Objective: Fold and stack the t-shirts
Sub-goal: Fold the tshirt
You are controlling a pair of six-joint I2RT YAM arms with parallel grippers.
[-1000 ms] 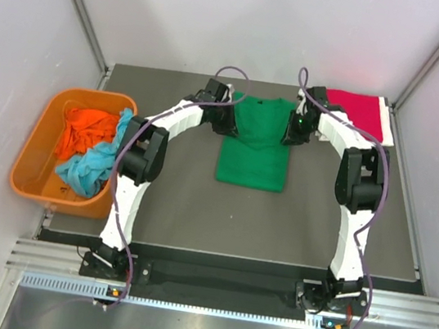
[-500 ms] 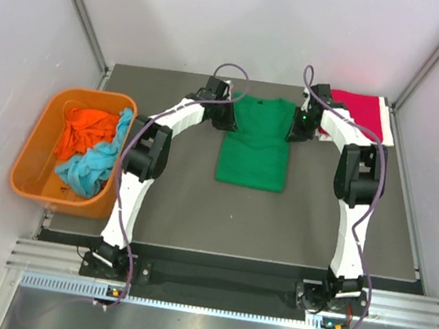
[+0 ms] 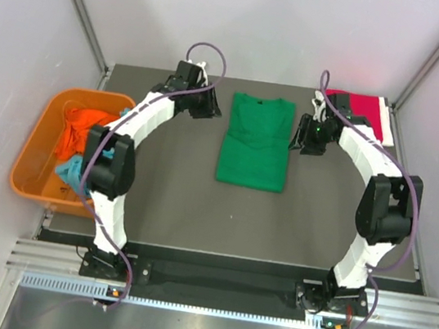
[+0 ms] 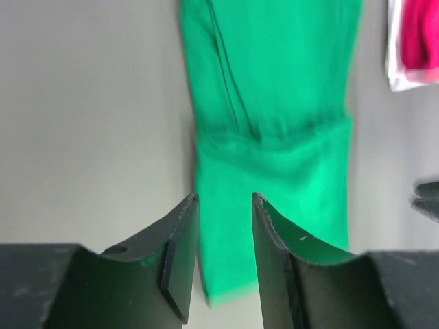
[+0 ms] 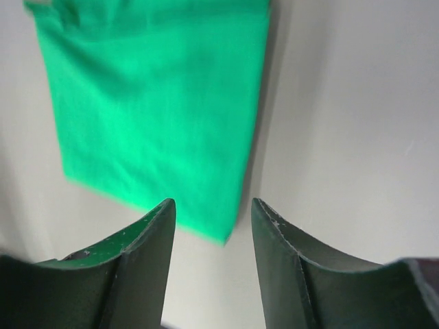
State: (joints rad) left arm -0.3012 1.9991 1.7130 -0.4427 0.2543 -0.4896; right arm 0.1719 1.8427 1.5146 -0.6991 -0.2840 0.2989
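From above, the green t-shirt (image 3: 256, 141) lies flat on the worktop (image 3: 181, 200) between the two arms, towards the far edge. It is folded to a narrow oblong with the collar at the far end. The red t-shirt (image 3: 361, 111) lies folded in the far right corner. The orange t-shirt (image 3: 77, 122) and the light blue t-shirt (image 3: 68, 171) are bunched in the orange tub (image 3: 89, 95) at the left. That makes five shirts, with a folded white one under the red, and one tub. The left jaws hang just off the green shirt's far left side and the right jaws just off its right side; neither touches it.

In the left wrist view the jaws stand apart with bare gap between them and hold nothing. The green shirt (image 4: 274, 137) runs away beyond them, with a slice of red cloth at the upper right.

In the right wrist view the jaws are likewise parted and empty, and the shirt's (image 5: 158, 103) near corner is just ahead.

The cloth looks light, limp and not at all fragile. It will probably sag and unfold if lifted by one layer. The likely best hold is a pinch through every layer at the two corners of one short end.
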